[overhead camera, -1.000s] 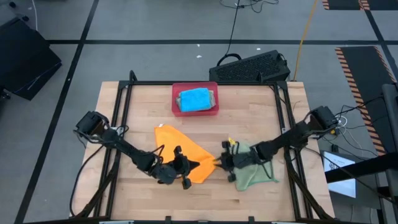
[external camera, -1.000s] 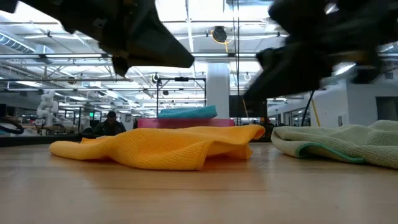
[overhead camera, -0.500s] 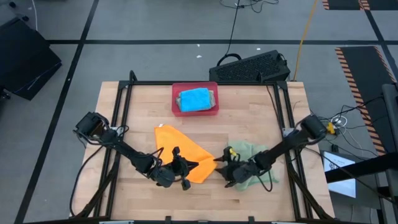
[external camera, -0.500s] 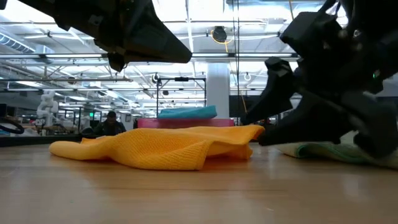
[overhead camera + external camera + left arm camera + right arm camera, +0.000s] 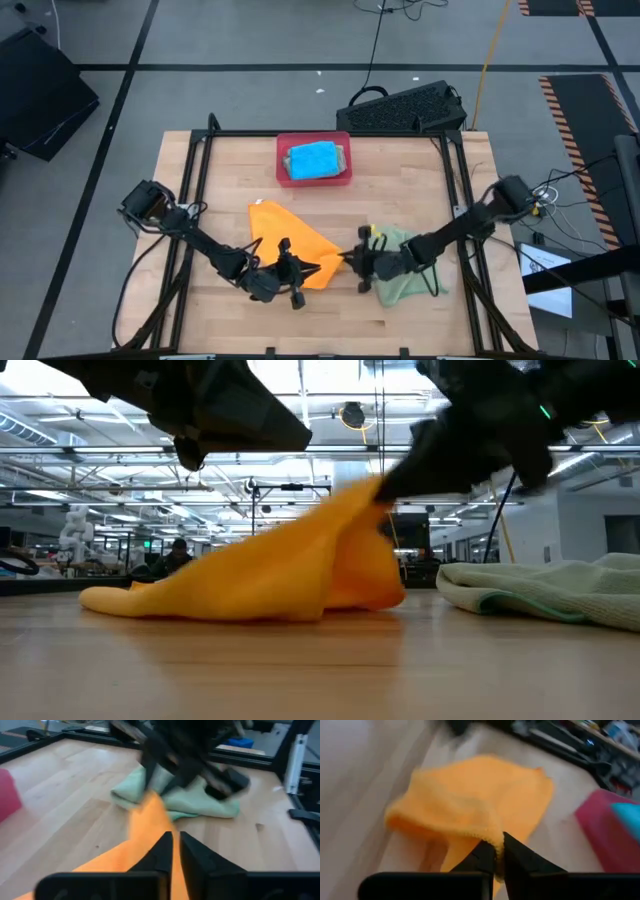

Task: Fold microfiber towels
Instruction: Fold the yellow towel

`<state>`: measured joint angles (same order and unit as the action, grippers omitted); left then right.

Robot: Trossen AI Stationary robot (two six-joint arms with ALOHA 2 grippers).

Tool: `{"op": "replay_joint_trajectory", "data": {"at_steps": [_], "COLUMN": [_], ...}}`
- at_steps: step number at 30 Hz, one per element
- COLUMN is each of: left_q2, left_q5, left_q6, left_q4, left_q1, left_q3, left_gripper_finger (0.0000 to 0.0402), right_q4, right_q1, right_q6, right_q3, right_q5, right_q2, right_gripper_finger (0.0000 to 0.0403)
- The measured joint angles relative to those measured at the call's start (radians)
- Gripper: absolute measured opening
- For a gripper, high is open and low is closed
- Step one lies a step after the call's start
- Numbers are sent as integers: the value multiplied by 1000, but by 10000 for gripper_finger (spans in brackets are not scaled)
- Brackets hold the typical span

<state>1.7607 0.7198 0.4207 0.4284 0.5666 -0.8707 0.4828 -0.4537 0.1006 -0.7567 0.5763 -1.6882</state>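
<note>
Orange towel (image 5: 291, 244) is pinched at one corner by the right hand (image 5: 350, 262) and lifted off the bench (image 5: 400, 170); the left hand (image 5: 305, 272) is empty.

Grey floor (image 5: 250, 40) with dark seams; black case (image 5: 405, 107) behind wooden table (image 5: 230, 160); ceiling trusses (image 5: 90, 460) lit.

A pink-red tray (image 5: 283, 147) sits at the wooden table's (image 5: 400, 160) far edge, a black case (image 5: 405, 108) beyond it.
</note>
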Motion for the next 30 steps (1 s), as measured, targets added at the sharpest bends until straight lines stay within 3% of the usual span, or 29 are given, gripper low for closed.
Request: {"op": "replay_joint_trajectory", "data": {"at_steps": [6, 9, 15, 19, 26, 30], "left_q2": [0, 0, 0, 0, -2, -59], "left_q5": [-9, -7, 107, 212, 224, 206], "left_q6": [-40, -47, 18, 110, 371, 437], "left_q4": [69, 69, -116, -385, -889, -1066], "left_q1": [6, 6, 2, -23, -122, -174], "left_q3": [0, 0, 0, 0, 0, 0], "left_gripper_finger": [127, 181, 240, 230, 165, 133], "right_q4": [-251, -279, -308, -348, -443, -466], "right_q1": [75, 111, 153, 146, 92, 52], "right_q6": [-179, -236, -236, -217, -283, -301], "right_q3": [-103, -137, -192, -227, -241, -241], "right_q5": [1, 2, -2, -63, -243, -218], "right_q2": [134, 163, 175, 184, 264, 287], "right_gripper_finger": [4, 5, 3, 3, 3, 4]}}
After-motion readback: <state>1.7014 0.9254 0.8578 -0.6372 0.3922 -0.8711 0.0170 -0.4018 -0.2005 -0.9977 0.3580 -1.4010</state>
